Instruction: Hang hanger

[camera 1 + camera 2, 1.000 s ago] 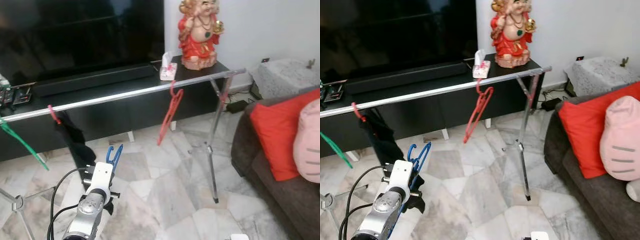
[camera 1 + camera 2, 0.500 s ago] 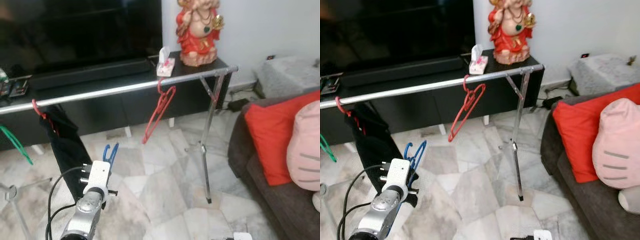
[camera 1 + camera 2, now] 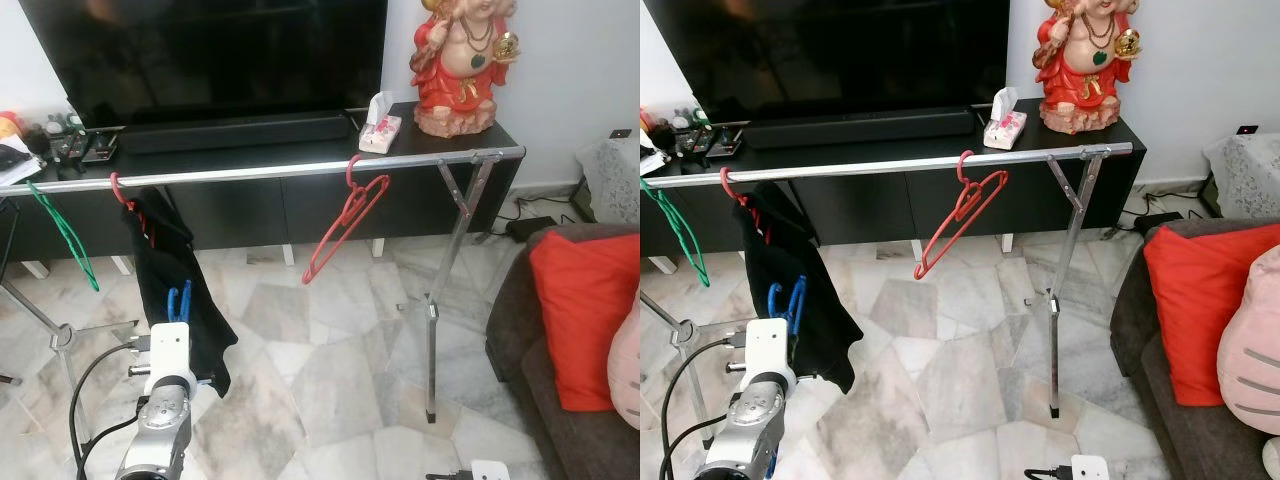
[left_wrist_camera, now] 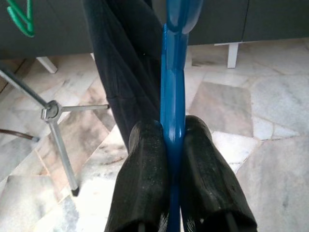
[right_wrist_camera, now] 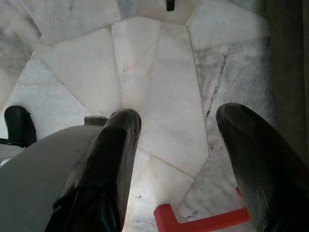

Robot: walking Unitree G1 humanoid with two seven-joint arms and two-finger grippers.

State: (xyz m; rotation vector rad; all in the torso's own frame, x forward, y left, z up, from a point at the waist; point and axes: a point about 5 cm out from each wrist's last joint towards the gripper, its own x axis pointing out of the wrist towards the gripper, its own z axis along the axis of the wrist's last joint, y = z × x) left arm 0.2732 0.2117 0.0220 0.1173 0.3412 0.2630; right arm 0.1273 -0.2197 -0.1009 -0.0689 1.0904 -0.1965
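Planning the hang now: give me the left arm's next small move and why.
Probably raise the left gripper, shut on the blue hanger, toward the bare stretch of rail between the black garment and the red hanger; it sits well below the rail.

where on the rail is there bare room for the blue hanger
Widest bare stretch: rail between the black garment and red hanger. A shorter one runs from the red hanger to the rail's right end. Crowded at left, where the green hanger and garment hang. The left gripper holds the blue hanger.
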